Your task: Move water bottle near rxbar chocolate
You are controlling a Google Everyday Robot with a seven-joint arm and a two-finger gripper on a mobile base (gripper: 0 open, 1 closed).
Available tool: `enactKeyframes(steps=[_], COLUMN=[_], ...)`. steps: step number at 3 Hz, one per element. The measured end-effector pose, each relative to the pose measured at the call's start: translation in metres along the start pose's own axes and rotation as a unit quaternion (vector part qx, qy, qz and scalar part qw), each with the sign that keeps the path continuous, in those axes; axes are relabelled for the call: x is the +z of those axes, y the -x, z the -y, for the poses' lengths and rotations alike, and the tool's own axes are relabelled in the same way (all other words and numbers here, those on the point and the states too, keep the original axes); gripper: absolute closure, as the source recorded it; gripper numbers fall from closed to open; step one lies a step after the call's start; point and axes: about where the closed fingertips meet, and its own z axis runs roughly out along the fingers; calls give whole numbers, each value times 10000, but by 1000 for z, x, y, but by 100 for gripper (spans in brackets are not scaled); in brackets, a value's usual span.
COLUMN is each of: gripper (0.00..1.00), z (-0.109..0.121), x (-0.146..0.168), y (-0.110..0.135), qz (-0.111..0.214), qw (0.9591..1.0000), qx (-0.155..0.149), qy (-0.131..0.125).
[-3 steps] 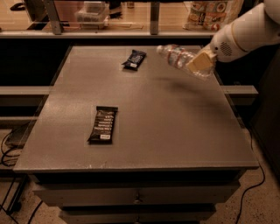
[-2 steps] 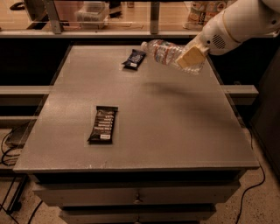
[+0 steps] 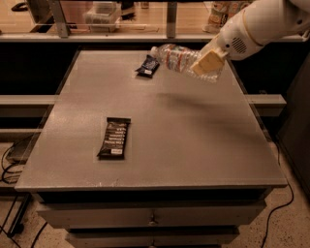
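Observation:
The water bottle (image 3: 180, 59) is a clear crinkly bottle with a white cap. It hangs on its side in the air above the far part of the grey table (image 3: 193, 145), cap pointing left. My gripper (image 3: 208, 63) is shut on its lower end, reaching in from the upper right on a white arm. The rxbar chocolate (image 3: 115, 138) is a long black wrapper with rows of white lettering. It lies flat at the table's front left, well apart from the bottle.
A shorter shiny black packet (image 3: 147, 66) lies at the back of the table, just left of and below the bottle's cap. A shelf with containers (image 3: 101, 14) runs behind the table. Drawers sit below the table front, cables on the floor at left.
The gripper has carried the bottle leftward across the back of the table, its cap now beside the short black packet. The bars have not moved.

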Motion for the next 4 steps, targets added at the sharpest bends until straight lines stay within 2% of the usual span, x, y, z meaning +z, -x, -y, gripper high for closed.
enactKeyframes(steps=[1,2,3,4], gripper=[100,100,100,90], z=[-32,-53,-64,-92], x=[30,49,59,67], y=[-12,-19,-24,-21], qz=[-126,-208,-252,-168], qw=[9992,9977,9966,9941], qx=[71,118,142,185], qy=[384,632,765,1055])
